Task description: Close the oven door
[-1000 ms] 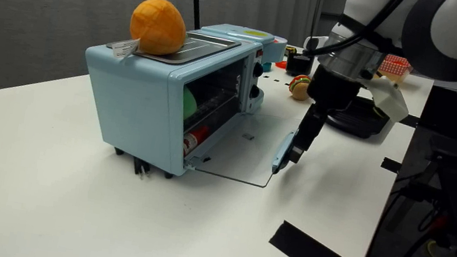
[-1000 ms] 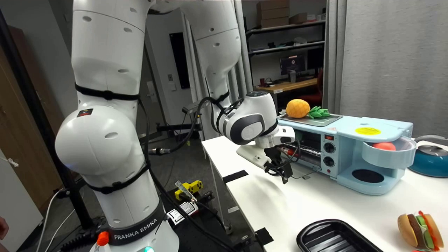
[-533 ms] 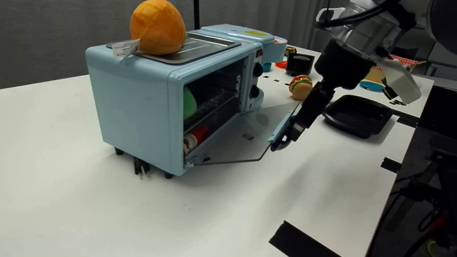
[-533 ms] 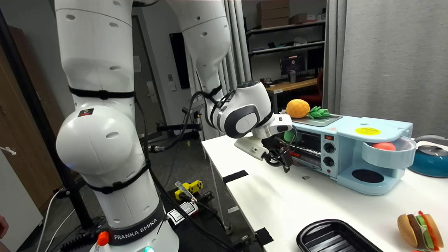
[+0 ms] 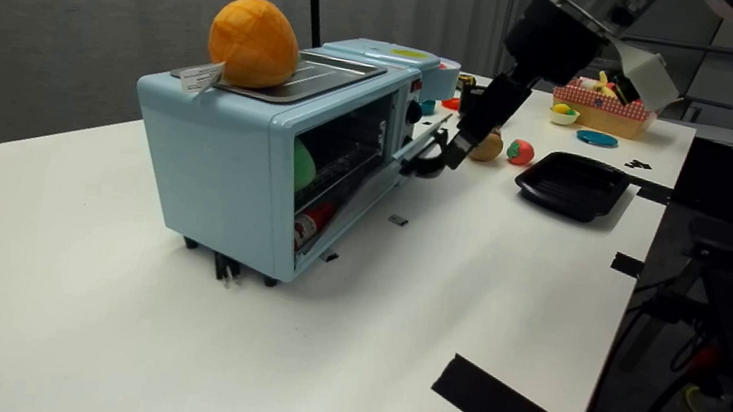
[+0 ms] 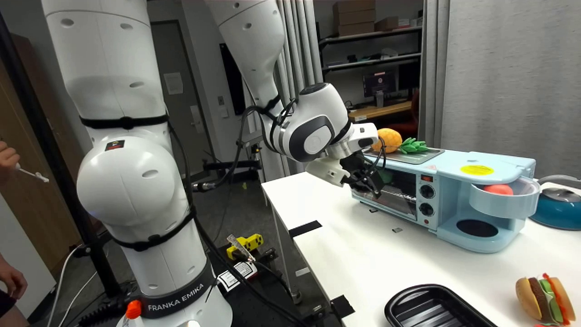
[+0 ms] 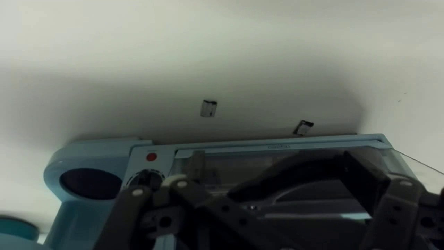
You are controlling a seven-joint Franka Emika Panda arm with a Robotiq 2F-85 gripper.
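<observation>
The oven door (image 5: 419, 143) is a clear panel with a pale blue bar and a black curved handle (image 5: 422, 165). It stands tilted up from its lower hinge, partway between flat and the front of the light-blue oven (image 5: 199, 159). My gripper (image 5: 456, 152) is at the outer side of the door, by the handle. In the wrist view, my gripper (image 7: 279, 168) has its fingers wide apart, with the handle (image 7: 295, 173) lying between and behind them. Whether they touch it is hard to tell. In an exterior view, my gripper (image 6: 374, 182) hides part of the door.
A green thing (image 5: 302, 167) and a red bottle (image 5: 314, 224) are inside the oven. A plush pineapple (image 5: 253, 43) sits on the metal tray on top. A black tray (image 5: 573, 186), a toy tomato (image 5: 520, 152) and a toy burger (image 6: 544, 299) are on the table.
The door has swung up from nearly flat above the table to a steep tilt toward the oven. My gripper has moved up and toward the oven along with it.
</observation>
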